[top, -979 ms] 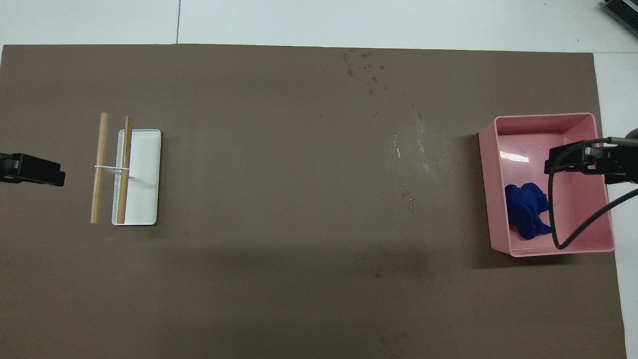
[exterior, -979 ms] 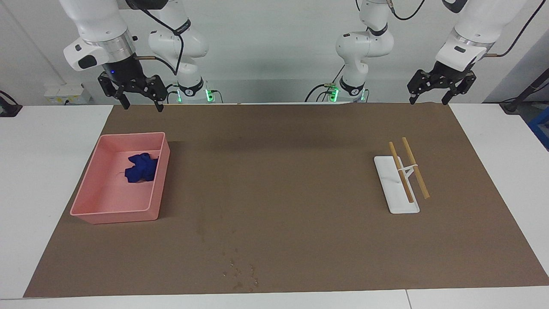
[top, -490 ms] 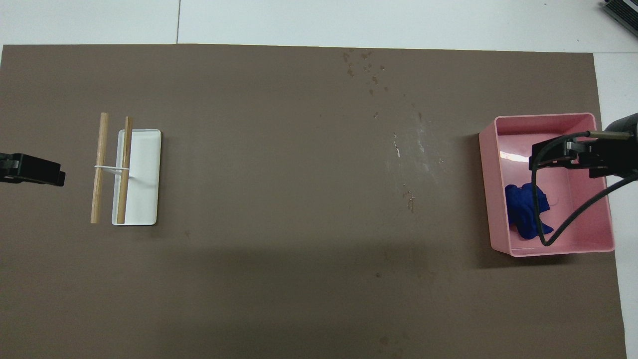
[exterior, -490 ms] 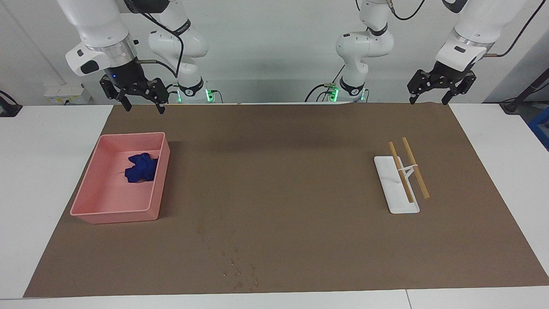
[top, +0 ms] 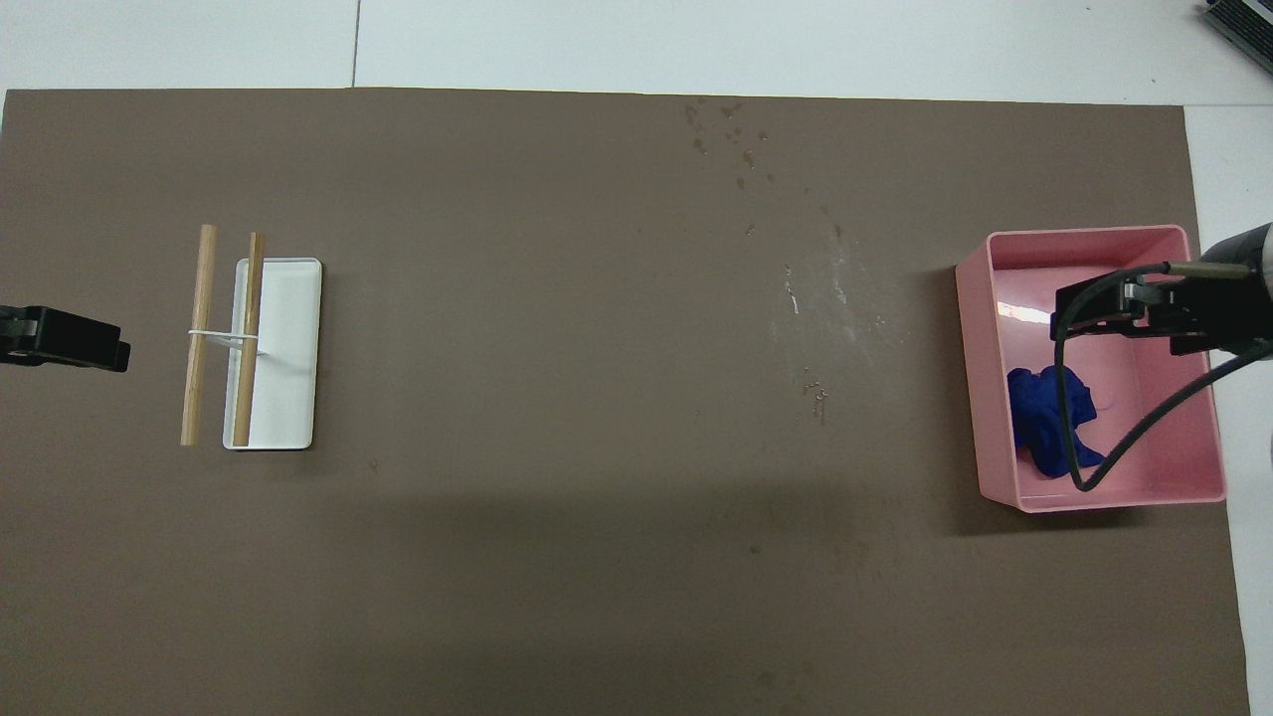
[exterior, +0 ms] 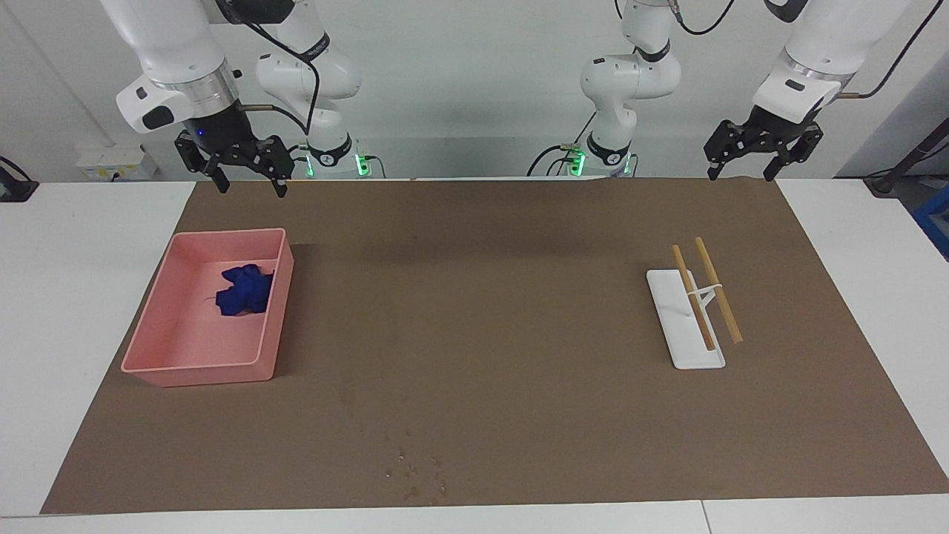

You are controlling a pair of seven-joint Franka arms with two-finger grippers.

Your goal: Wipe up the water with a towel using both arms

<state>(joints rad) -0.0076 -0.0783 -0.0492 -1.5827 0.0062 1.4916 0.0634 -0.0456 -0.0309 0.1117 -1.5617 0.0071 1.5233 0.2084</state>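
The towel, a crumpled dark blue cloth, lies in a pink bin toward the right arm's end of the table; it also shows in the overhead view. The water is small scattered droplets on the brown paper near the table edge farthest from the robots, also in the overhead view. My right gripper is open and empty, raised over the bin; it also shows in the overhead view. My left gripper is open and empty, and the arm waits raised at its own end; its tip shows in the overhead view.
A white stand with two wooden sticks across it sits toward the left arm's end, also in the overhead view. Brown paper covers most of the white table. A black cable hangs from the right wrist over the bin.
My right gripper has shifted a little farther in over the pink bin, still raised and open. The left arm, towel and water have not moved.
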